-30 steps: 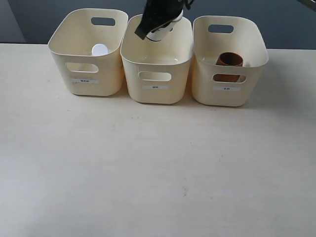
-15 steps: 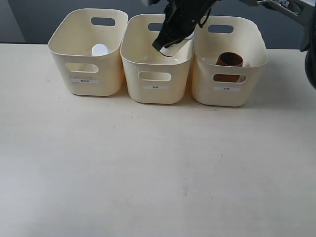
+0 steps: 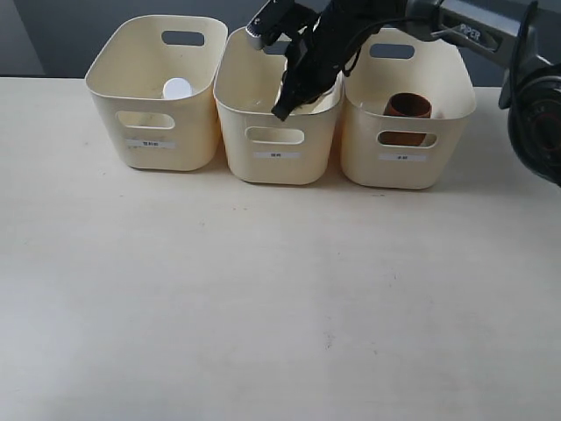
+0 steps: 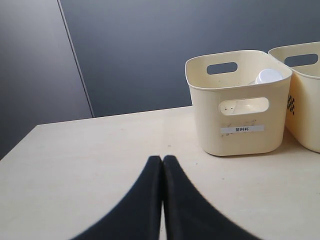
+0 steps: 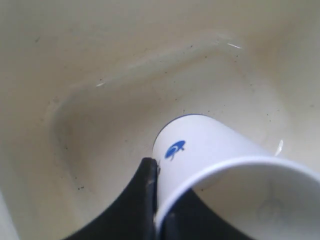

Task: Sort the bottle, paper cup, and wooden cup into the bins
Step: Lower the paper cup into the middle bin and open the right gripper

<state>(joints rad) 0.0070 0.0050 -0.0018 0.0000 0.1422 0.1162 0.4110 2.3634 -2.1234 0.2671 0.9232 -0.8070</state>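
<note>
**Right gripper holds the paper cup inside the middle bin**

The right gripper (image 3: pixel 287 103) is closed tight on the wall of the paper cup (image 5: pixel 215 150), one finger outside and one inside the rim. The cup hangs below and ahead of the fingers, inside the middle bin (image 3: pixel 277 132). Its long axis is tilted, with the base aimed at the bin floor and the open mouth facing back toward the wrist. Whether the base touches the floor cannot be told. Letting go here would probably drop the cup into this bin.

The right arm (image 3: pixel 456 22) comes in from the right, passes above the right bin (image 3: pixel 408 162), then bends down so the gripper slants into the middle bin. The wooden cup (image 3: pixel 408 107) sits in the right bin. The white cap of the bottle (image 3: pixel 178 88) shows in the left bin (image 3: pixel 153 140).

The left gripper (image 4: pixel 162 172) is well apart from the bins, over the table (image 4: pixel 100 160), fingers pressed together and holding nothing.
</note>
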